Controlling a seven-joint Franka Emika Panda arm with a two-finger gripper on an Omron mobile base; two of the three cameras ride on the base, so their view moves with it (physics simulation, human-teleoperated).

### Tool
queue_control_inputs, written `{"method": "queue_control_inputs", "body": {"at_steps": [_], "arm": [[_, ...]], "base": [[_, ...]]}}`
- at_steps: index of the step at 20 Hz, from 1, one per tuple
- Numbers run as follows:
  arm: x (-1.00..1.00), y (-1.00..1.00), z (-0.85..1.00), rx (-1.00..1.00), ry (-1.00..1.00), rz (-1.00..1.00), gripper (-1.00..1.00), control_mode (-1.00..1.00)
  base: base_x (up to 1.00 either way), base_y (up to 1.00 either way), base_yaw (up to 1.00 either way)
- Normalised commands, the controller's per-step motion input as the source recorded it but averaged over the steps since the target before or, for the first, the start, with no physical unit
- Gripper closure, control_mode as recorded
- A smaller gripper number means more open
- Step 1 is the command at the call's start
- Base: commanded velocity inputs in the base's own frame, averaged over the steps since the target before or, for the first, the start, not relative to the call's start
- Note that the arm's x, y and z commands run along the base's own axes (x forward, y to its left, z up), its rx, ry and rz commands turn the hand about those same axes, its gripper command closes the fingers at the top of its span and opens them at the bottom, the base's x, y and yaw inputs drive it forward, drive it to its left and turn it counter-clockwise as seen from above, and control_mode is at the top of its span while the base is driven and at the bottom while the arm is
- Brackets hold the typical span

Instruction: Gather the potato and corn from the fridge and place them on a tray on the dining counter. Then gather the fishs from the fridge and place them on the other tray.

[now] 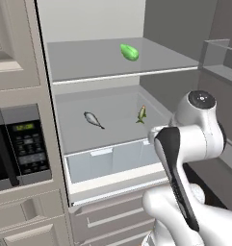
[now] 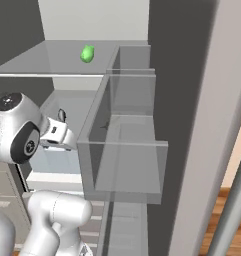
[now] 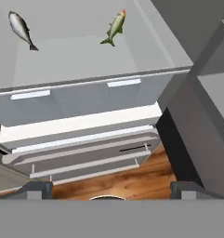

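Note:
The fridge [image 1: 112,67] stands open in front of me. The bright green corn [image 1: 129,52] [image 2: 87,53] lies on its upper shelf. On the shelf below lie two fish: a grey one [image 1: 93,119] [image 3: 21,29] to the left and an olive one [image 1: 142,114] [image 3: 114,28] to the right. My gripper [image 3: 112,190] is open, its fingertips [image 3: 36,189] wide apart with nothing between them. It hangs outside the fridge, in front of and a little above the fish shelf. The potato, both trays and the dining counter are out of view.
A black-fronted microwave [image 1: 21,144] sits in the cabinet left of the fridge. The open door's clear bins [image 2: 127,150] jut out on the right, and its silver handle [image 2: 232,210] is nearer still. Crisper fronts [image 3: 85,97] and drawers [image 1: 112,221] lie below, above the wood floor [image 3: 132,181].

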Motion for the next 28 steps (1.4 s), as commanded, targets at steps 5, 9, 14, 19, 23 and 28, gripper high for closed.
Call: {"method": "queue_control_inputs", "body": {"at_steps": [5,9,14,19,23,28], "arm": [[-0.02,0.17,1.0,-0.02,-0.08,0.03,-1.0,-1.0],[-0.11,0.1,0.98,0.05,-0.13,0.02,-1.0,-1.0],[-0.02,0.04,0.97,0.09,-0.33,0.0,-1.0,-1.0],[0.04,0.0,0.89,0.06,-0.27,0.0,-1.0,-1.0],[0.66,-0.01,0.43,0.02,-0.17,0.08,-1.0,-1.0],[1.0,-0.21,0.23,0.0,0.18,0.0,-1.0,-1.0]], "base": [[0.0,0.0,0.0],[0.0,0.0,0.0],[0.0,0.0,0.0],[0.0,0.0,0.0],[0.0,0.0,0.0],[0.0,0.0,0.0]]}}
